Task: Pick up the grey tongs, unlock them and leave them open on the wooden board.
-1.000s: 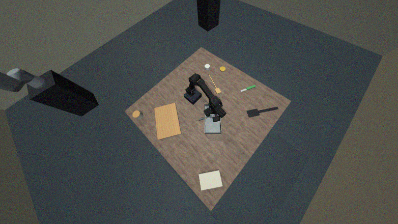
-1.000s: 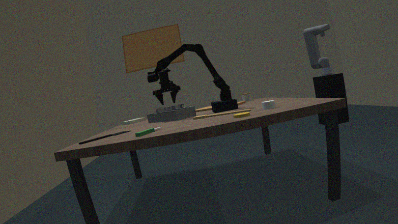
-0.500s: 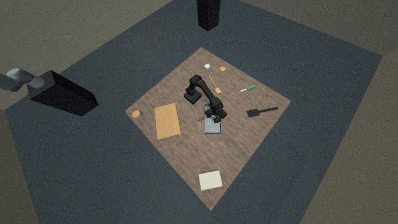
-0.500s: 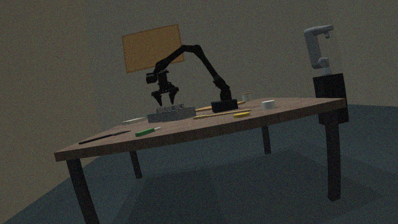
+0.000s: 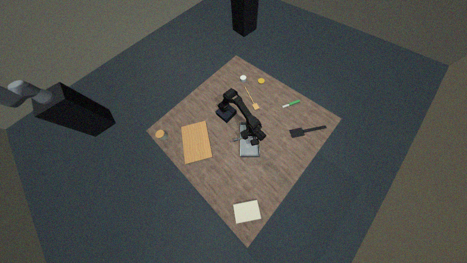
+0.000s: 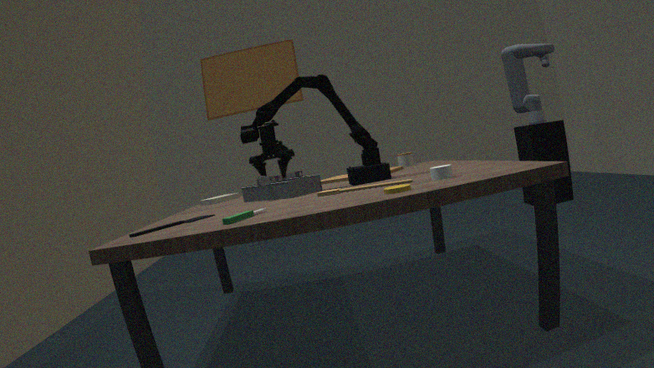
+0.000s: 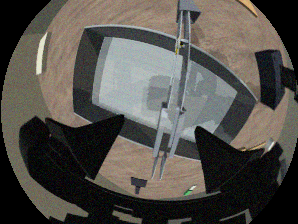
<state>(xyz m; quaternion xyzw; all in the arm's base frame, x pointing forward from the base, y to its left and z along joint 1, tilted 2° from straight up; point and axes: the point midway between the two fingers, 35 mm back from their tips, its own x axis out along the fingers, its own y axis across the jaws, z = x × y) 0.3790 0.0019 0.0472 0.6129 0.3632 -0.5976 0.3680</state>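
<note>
The grey tongs (image 7: 184, 75) (image 5: 234, 140) lie across the roasting tin (image 7: 82, 75) (image 5: 249, 156) (image 6: 283, 190), their two arms close together. In the wrist view one end reaches past the tin's far rim and the narrow end past its near rim. My gripper (image 7: 160, 124) (image 6: 273, 176) (image 5: 249, 138) is open and empty, pointing down, its fingertips low at the tin's rim height. In the wrist view the tongs' arms run between the two fingers. The wooden board (image 5: 196, 142) (image 6: 334, 177) lies flat beyond the tongs' end, with nothing on it.
A black spatula (image 5: 297, 132) (image 6: 196, 219) and a green-handled knife (image 5: 294, 102) (image 6: 237, 217) lie on one side. A wooden spatula (image 5: 255, 106), a white cup (image 5: 243, 78), a yellow disc (image 5: 261, 80), a jar (image 5: 159, 133) and a cream block (image 5: 246, 211) stand farther out.
</note>
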